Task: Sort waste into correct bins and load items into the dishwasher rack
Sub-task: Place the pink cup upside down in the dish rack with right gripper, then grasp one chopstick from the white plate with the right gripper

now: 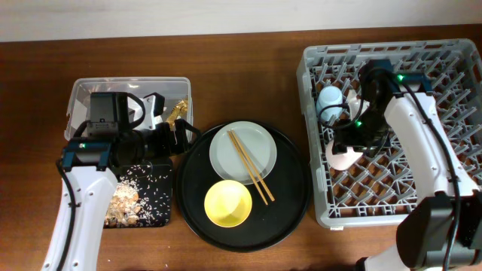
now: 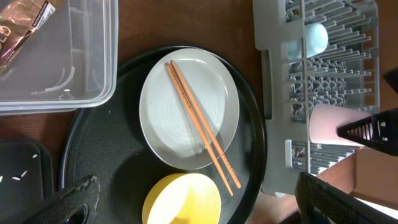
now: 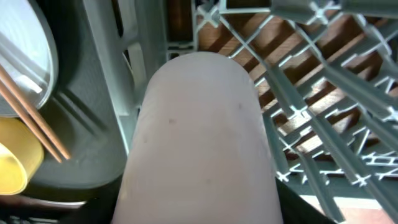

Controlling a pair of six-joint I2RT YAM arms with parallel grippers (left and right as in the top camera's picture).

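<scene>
My right gripper [image 1: 352, 147] is opening around the small pink cup [image 1: 346, 158], held low over the left side of the grey dishwasher rack [image 1: 459, 68]; the cup fills the right wrist view [image 3: 199, 137]. The small blue cup [image 1: 329, 99] lies in the rack behind it. My left gripper [image 1: 179, 137] is open and empty over the left rim of the round tray. The pale plate [image 1: 256, 143] carries the chopsticks [image 1: 251, 167]; the yellow bowl [image 1: 227, 203] sits in front of it. The gold wrapper [image 1: 177, 111] lies in the clear box [image 1: 83, 94]. Food scraps [image 1: 132, 197] lie in the shallow black tray [image 1: 164, 214].
The large round black tray [image 1: 192, 199] holds the plate and bowl between the bins and the rack. In the left wrist view the plate [image 2: 168, 124], chopsticks [image 2: 202, 124], bowl [image 2: 183, 199] and rack [image 2: 336, 68] show. Bare wooden table lies behind.
</scene>
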